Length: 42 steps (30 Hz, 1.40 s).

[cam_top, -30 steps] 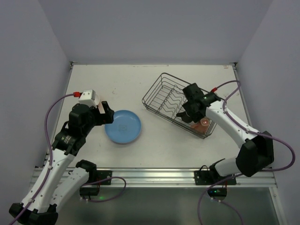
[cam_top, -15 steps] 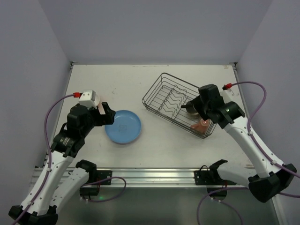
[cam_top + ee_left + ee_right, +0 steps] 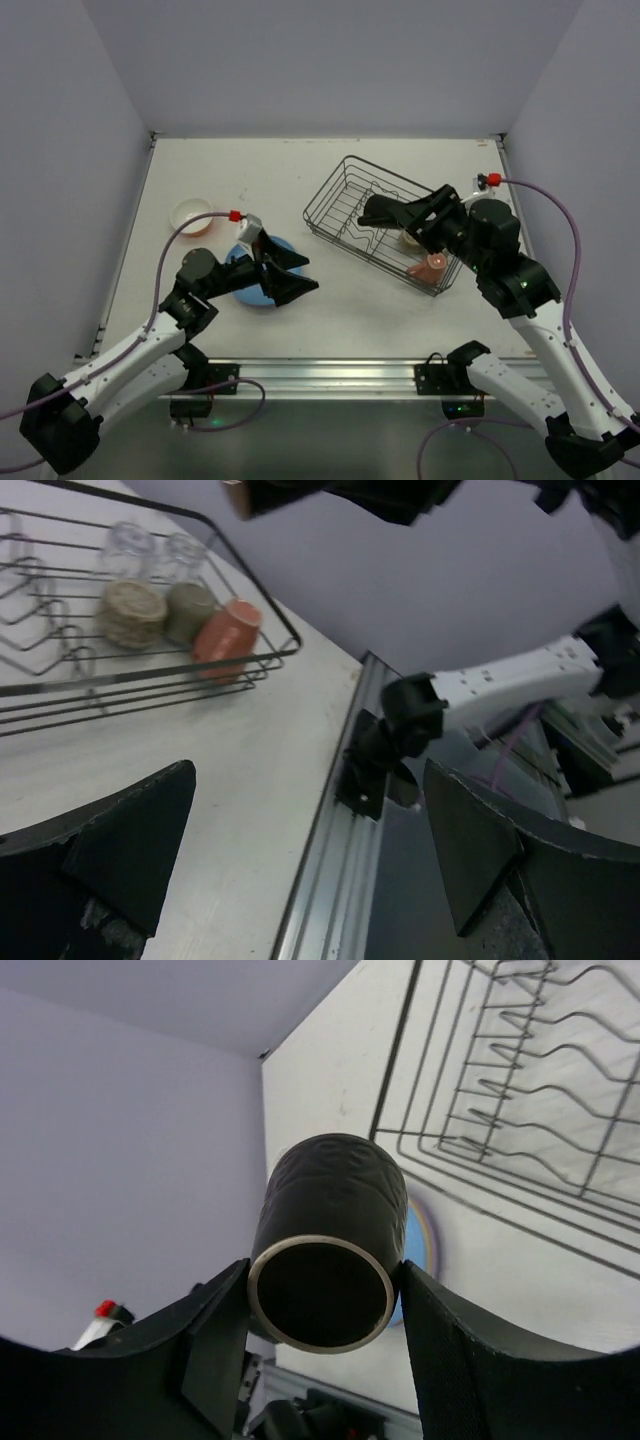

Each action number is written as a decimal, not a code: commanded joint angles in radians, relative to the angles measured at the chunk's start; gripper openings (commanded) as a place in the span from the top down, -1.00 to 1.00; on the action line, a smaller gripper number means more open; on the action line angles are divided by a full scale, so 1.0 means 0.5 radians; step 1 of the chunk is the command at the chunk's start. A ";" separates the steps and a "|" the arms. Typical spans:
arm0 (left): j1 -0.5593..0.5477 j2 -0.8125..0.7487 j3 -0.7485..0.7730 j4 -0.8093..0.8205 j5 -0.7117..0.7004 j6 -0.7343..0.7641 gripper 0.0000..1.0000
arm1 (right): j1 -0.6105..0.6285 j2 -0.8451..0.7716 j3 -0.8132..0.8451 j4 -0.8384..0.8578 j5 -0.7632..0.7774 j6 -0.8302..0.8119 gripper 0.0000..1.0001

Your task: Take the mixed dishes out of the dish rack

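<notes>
The black wire dish rack (image 3: 350, 200) stands at the right of the table. In the left wrist view the dish rack (image 3: 60, 685) holds two clear glasses (image 3: 127, 548), two olive-brown cups (image 3: 131, 612) and a pink mug (image 3: 226, 630) at one end. My right gripper (image 3: 378, 212) is raised over the rack and shut on a dark brown cup (image 3: 330, 1240) held on its side, mouth toward the camera. My left gripper (image 3: 308, 275) is open and empty, well above the light blue plate (image 3: 243, 283). An orange bowl (image 3: 192, 215) with a white inside sits at the left.
The pink mug (image 3: 432, 265) lies in the rack's near right corner. The metal rail (image 3: 320, 372) runs along the table's near edge. The right arm's base mount (image 3: 395, 730) sits on that rail. Grey walls close in the table on three sides.
My right gripper has lifted the dark brown cup out of the rack. My left arm has swung right over the blue plate, uncovering the orange bowl.
</notes>
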 commanded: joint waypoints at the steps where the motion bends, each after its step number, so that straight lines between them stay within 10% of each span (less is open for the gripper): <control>1: -0.233 0.185 0.104 0.735 0.217 0.056 -1.00 | -0.020 0.004 0.066 0.346 -0.498 0.116 1.00; 30: -0.543 0.253 0.417 0.794 -0.142 0.744 -0.86 | -0.020 -0.003 -0.247 1.279 -1.548 0.668 1.00; 42: -0.558 0.342 0.537 0.855 -0.081 0.805 -0.35 | -0.017 -0.003 -0.305 1.353 -1.613 0.730 1.00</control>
